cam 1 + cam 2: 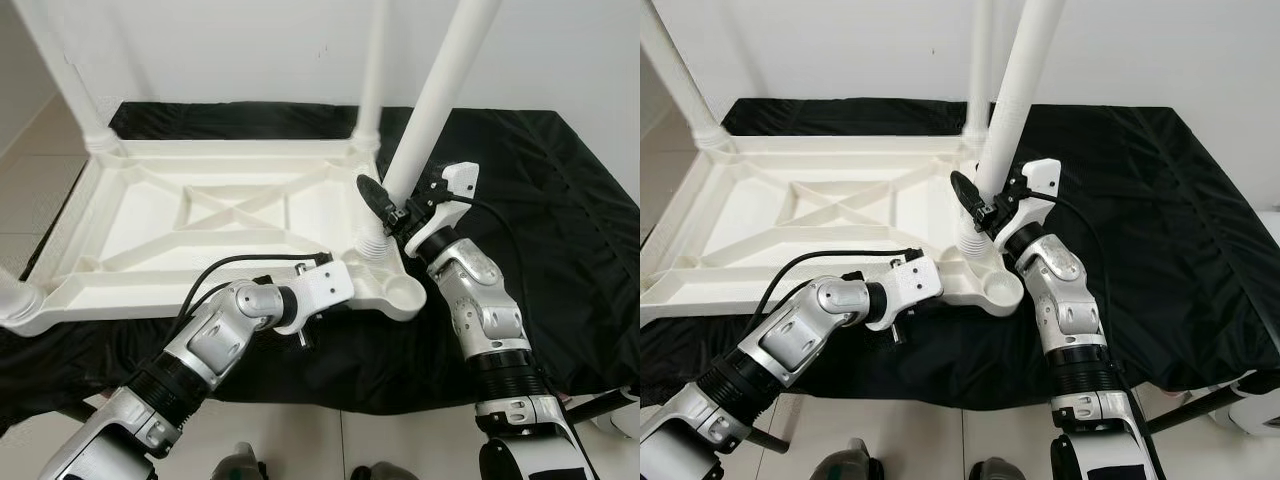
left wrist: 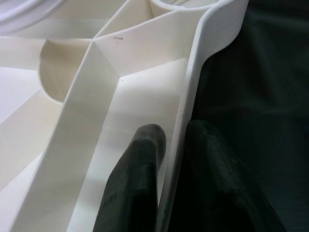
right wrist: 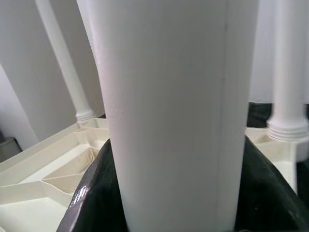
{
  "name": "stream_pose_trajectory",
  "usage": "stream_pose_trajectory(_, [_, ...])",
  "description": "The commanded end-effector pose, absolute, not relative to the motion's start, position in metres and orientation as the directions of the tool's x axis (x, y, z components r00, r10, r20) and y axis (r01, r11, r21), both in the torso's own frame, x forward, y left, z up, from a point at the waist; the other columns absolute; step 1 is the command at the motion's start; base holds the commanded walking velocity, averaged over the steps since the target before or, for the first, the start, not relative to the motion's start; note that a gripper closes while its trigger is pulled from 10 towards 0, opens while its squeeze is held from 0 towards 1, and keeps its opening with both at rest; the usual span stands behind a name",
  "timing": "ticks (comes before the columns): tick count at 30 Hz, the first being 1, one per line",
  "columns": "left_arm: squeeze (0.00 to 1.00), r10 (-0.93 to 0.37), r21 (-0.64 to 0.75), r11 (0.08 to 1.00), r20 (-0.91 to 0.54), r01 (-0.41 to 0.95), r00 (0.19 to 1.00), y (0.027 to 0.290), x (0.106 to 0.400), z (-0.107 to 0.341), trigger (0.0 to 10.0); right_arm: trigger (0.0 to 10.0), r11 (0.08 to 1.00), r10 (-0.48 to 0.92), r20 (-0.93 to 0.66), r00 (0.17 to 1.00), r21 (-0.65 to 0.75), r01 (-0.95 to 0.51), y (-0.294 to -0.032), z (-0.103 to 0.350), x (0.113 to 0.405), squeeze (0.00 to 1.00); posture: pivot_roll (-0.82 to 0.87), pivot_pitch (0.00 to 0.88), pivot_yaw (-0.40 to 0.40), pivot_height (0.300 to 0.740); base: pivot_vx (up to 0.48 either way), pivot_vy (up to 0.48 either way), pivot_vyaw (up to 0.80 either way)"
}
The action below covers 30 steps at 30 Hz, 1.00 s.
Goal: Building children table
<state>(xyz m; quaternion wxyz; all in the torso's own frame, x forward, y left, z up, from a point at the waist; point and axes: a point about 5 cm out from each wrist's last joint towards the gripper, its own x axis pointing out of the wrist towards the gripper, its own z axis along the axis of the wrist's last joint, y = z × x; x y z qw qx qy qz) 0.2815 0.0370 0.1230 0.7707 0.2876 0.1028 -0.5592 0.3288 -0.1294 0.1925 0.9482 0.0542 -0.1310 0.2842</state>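
Pincer work: my right pincer clamps the tilted white leg at the upturned table's near corner, while my left pincer pinches its rim on the black cloth.

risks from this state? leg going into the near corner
1. The leg leans off vertical in the right gripper; it may cross-thread or jam in the corner socket.
2. The left gripper only pinches the thin tabletop rim; twisting the leg might slide the tabletop on the black cloth.
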Motion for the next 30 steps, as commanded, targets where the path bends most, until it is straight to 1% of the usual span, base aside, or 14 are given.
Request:
stream_pose_trajectory(1, [0.0,-0.838,0.363,0.177,-0.433,0.915,0.334,0.027,0.279,0.136,10.0,10.0,0.829,0.532,0.293,0.795,0.013,-0.56,-0.128,0.196,0.33,0.0,0.0,0.0,-0.018,0.74,0.0,0.0,0.0])
stream_pose_trajectory(3, [0.0,-0.834,0.362,0.182,-0.436,0.914,0.338,0.028,0.28,0.135,10.0,10.0,0.829,0.531,0.293,0.795,0.013,-0.559,-0.128,0.197,0.33,0.0,0.0,0.0,-0.018,0.74,0.0,0.0,0.0])
stream_pose_trajectory(5, [0.0,-0.802,0.363,0.234,-0.452,0.902,0.39,0.031,0.286,0.132,10.0,10.0,0.83,0.53,0.296,0.794,0.011,-0.558,-0.128,0.197,0.33,0.0,0.0,0.0,-0.018,0.74,0.0,0.0,0.0])
stream_pose_trajectory(6, [0.0,-0.802,0.363,0.234,-0.452,0.902,0.39,0.031,0.286,0.132,10.0,10.0,0.83,0.53,0.296,0.794,0.011,-0.558,-0.128,0.197,0.33,0.0,0.0,0.0,-0.018,0.74,0.0,0.0,0.0])
stream_pose_trajectory(8, [0.0,-0.776,0.364,0.279,-0.46,0.888,0.432,0.035,0.293,0.131,10.0,10.0,0.831,0.529,0.298,0.795,0.011,-0.557,-0.129,0.197,0.331,0.0,0.0,0.0,-0.017,0.74,0.0,0.0,0.0])
stream_pose_trajectory(10, [0.0,-0.766,0.364,0.295,-0.462,0.883,0.446,0.036,0.295,0.132,10.0,10.0,0.831,0.528,0.299,0.795,0.011,-0.556,-0.129,0.198,0.331,0.0,0.0,0.0,-0.017,0.74,0.0,0.0,0.0])
stream_pose_trajectory(13, [0.0,-0.682,0.375,0.426,-0.465,0.823,0.564,0.05,0.314,0.13,10.0,10.0,0.834,0.522,0.304,0.797,0.013,-0.552,-0.13,0.198,0.33,0.0,-0.01,0.0,-0.014,0.74,0.0,0.0,0.0])
stream_pose_trajectory(15, [0.0,-0.682,0.375,0.426,-0.465,0.823,0.564,0.05,0.314,0.13,10.0,10.0,0.834,0.522,0.304,0.797,0.013,-0.552,-0.13,0.198,0.33,0.0,-0.01,0.0,-0.014,0.74,0.0,0.0,0.0])
stream_pose_trajectory(18, [0.0,-0.586,0.381,0.557,-0.449,0.738,0.674,0.074,0.331,0.134,10.0,10.0,0.837,0.516,0.309,0.799,0.015,-0.546,-0.131,0.199,0.329,0.0,-0.01,0.0,-0.015,0.74,0.0,0.0,0.0])
stream_pose_trajectory(20, [0.0,-0.586,0.381,0.557,-0.449,0.738,0.674,0.074,0.331,0.134,10.0,10.0,0.837,0.516,0.309,0.799,0.015,-0.546,-0.131,0.199,0.329,0.0,-0.01,0.0,-0.015,0.74,0.0,0.0,0.0])
stream_pose_trajectory(22, [0.0,-0.542,0.387,0.605,-0.44,0.696,0.716,0.091,0.338,0.139,10.0,10.0,0.841,0.51,0.31,0.802,0.016,-0.541,-0.133,0.2,0.329,0.0,-0.01,0.0,-0.017,0.74,0.0,0.0,0.0])
stream_pose_trajectory(26, [0.0,-0.513,0.397,0.623,-0.442,0.674,0.735,0.101,0.341,0.139,10.0,10.0,0.843,0.508,0.311,0.804,0.015,-0.538,-0.134,0.201,0.33,0.0,-0.01,0.002,-0.018,0.74,0.0,0.0,0.0])
stream_pose_trajectory(30, [0.0,-0.513,0.379,0.637,-0.442,0.671,0.736,0.105,0.342,0.139,10.0,10.0,0.844,0.505,0.313,0.805,0.015,-0.536,-0.135,0.201,0.33,0.0,-0.01,0.005,-0.019,0.74,0.0,0.0,0.0])
